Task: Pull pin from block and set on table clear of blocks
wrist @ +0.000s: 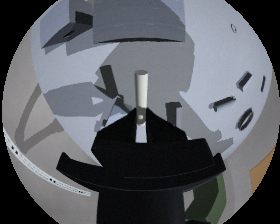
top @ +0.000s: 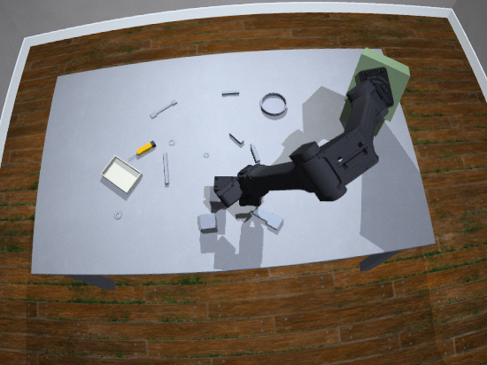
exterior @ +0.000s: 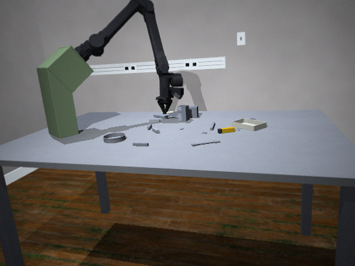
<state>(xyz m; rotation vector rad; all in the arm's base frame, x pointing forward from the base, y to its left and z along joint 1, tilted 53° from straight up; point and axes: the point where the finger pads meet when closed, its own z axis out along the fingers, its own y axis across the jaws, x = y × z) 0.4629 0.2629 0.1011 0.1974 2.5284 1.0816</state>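
My gripper (exterior: 164, 110) points straight down, low over the table, just left of the grey blocks (exterior: 187, 112) in the side view. It is shut on the pale pin (wrist: 141, 100). In the wrist view the pin sticks out beyond the fingertips, and its free end shows against the bare table top, not in any hole. A large grey block (wrist: 138, 12) lies farther off in that view. From above, the wrist (top: 228, 190) hides the pin. One light block (top: 207, 222) and a flat grey block (top: 270, 218) lie just in front of it.
Small grey bars (top: 166, 168), washers (top: 118, 214), a dumbbell-shaped part (top: 163, 108), a yellow-handled tool (top: 145, 148), a white tray (top: 121, 174) and a metal ring (top: 273, 104) are scattered to the left and back. The green arm base (top: 376, 86) stands at the back right.
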